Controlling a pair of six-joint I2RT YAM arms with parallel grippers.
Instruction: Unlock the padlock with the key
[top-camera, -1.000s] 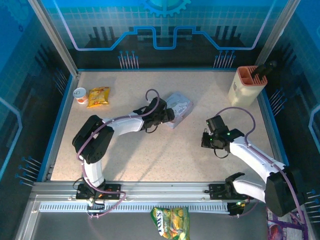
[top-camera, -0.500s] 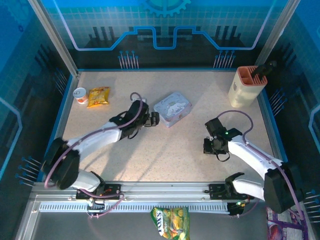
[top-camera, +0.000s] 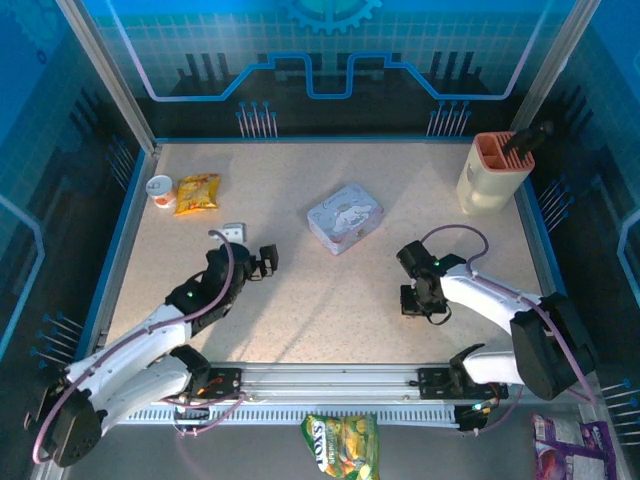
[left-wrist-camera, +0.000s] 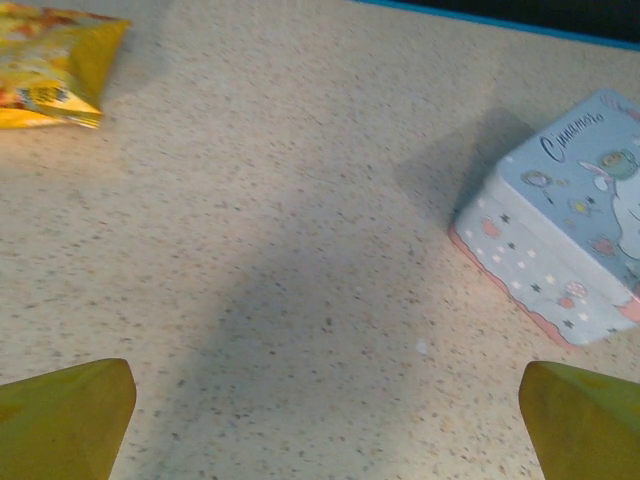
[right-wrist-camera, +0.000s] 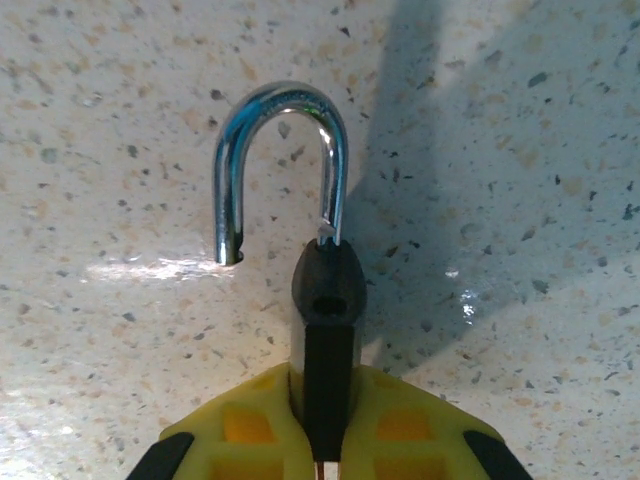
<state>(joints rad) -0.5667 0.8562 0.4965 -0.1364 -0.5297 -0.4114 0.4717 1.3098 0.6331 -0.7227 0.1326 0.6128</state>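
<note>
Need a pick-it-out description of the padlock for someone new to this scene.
Start at the speckled table, right of the pastel tin box. There the right gripper clamps the padlock between yellow fingers: a slim dark body topped by a shiny shackle with one leg free.

On my table (top-camera: 330, 300), a pale blue tin (top-camera: 345, 217) sits at twelve o'clock. At ten o'clock a yellow snack bag (top-camera: 197, 192) lies just beside a little cup (top-camera: 160, 187). A tan holder (top-camera: 492, 175) stands at two o'clock.
</note>
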